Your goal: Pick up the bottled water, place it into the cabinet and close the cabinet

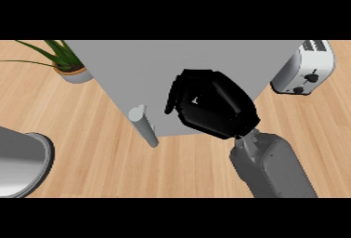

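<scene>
Wooden counter (103, 153) carries a grey cabinet (137, 69) (toaster (305, 69) beside it); the right robot hand (216, 107) hovers over the cabinet, fingers curled together, holding nothing visible.

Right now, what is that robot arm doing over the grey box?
The robot's right hand, fingers curled, is up against the grey cabinet on the wooden counter, beside its bar-shaped handle. No water bottle is in sight, so whether it is already inside cannot be told. The left hand is out of view. Around the cabinet stand a potted plant, a toaster and a metal pot.
</scene>
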Controlling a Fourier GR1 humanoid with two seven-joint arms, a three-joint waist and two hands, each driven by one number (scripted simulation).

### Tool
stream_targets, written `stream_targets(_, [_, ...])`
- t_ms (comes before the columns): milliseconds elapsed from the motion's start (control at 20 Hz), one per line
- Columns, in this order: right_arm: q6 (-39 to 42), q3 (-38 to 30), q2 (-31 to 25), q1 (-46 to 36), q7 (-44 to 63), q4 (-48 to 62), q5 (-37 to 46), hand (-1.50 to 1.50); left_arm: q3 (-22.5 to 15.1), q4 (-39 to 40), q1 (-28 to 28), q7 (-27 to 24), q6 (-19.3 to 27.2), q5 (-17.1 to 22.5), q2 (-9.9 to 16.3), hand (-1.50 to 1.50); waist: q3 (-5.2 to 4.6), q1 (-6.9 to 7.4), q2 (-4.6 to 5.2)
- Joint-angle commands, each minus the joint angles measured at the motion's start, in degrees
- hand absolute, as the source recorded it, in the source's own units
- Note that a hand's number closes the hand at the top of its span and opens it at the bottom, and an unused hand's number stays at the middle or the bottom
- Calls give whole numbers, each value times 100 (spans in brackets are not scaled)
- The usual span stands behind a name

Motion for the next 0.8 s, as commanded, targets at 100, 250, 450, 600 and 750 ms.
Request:
stream_targets(100, [527, -920, -238, -1116, -76, 1295, -298, 150, 309, 90, 53, 136, -421, 152, -252, -150, 11, -12, 21])
stream_targets(250, [803, -804, -198, -1136, -386, 1725, -105, 150, 620, 239, 119, 286, -619, 472, -215, -150, 11, -11, 23])
stream_targets(450, [1139, -935, -120, -1319, -657, 2232, -205, 150, 542, 272, -181, 452, -456, 283, -255, -150, 10, -30, 46])
stream_targets(600, [1222, -983, -230, -1592, -392, 2404, -242, 150, 697, 244, -208, 516, -460, 542, -153, -150, 10, -16, 59])
stream_targets(750, [1069, -1084, -99, -1871, -263, 2502, -322, 150, 718, 262, -133, 574, -622, 598, -177, -150, 7, 32, 56])
